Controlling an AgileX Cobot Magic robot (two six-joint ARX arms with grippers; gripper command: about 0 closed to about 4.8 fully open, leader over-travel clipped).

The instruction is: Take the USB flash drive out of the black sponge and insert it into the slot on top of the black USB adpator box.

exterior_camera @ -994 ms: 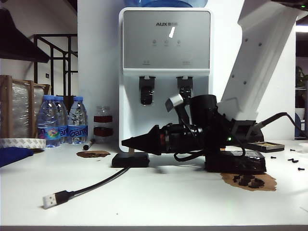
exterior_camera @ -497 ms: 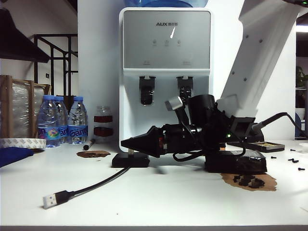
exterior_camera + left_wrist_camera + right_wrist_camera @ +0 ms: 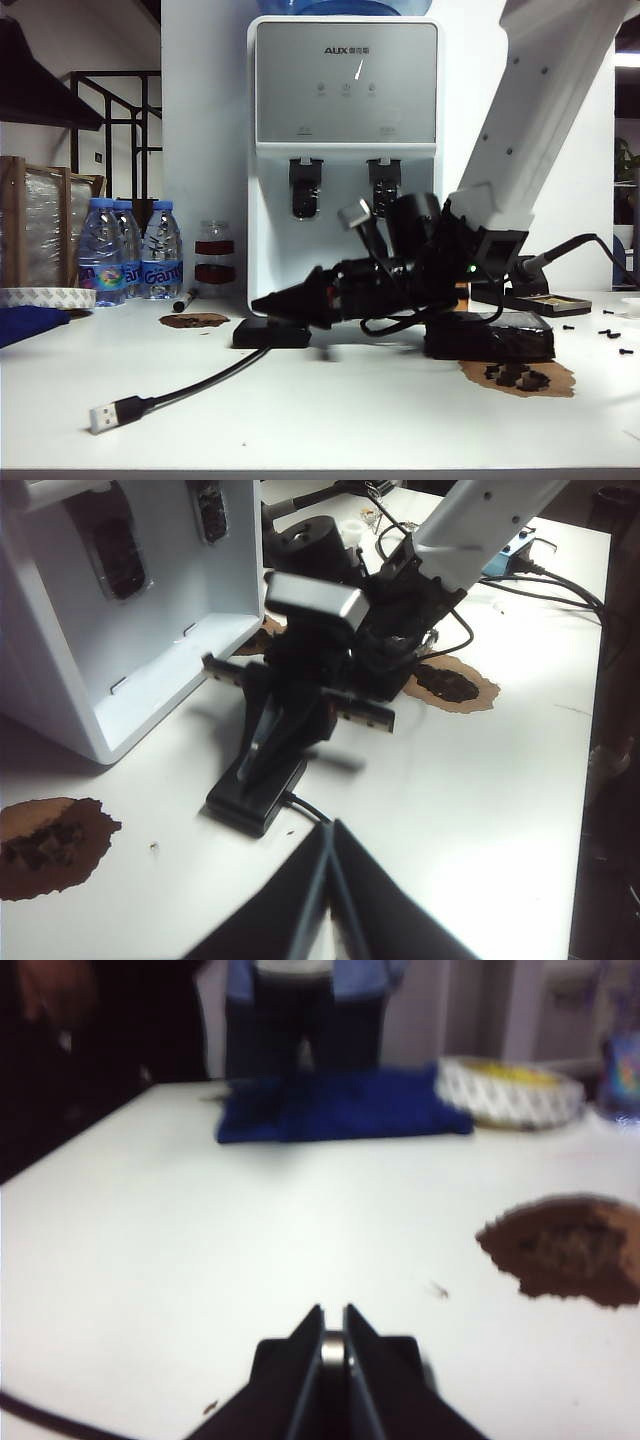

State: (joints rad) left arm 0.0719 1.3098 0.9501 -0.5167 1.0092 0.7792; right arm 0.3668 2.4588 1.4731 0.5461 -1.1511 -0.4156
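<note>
Both tools closed; right tool (image 3: 262,302) has dipped onto black USB adpator box (image 3: 271,333).

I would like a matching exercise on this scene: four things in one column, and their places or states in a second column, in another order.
1 USB flash drive
2 black USB adpator box
3 black sponge
4 left tool

a beside a brown patch, on the right
b shut, hovering near the box's cable
c pinched in the shut right tool
d on the table, below the right tool's tip

Pairs: 1-c, 2-d, 3-a, 4-b
</note>
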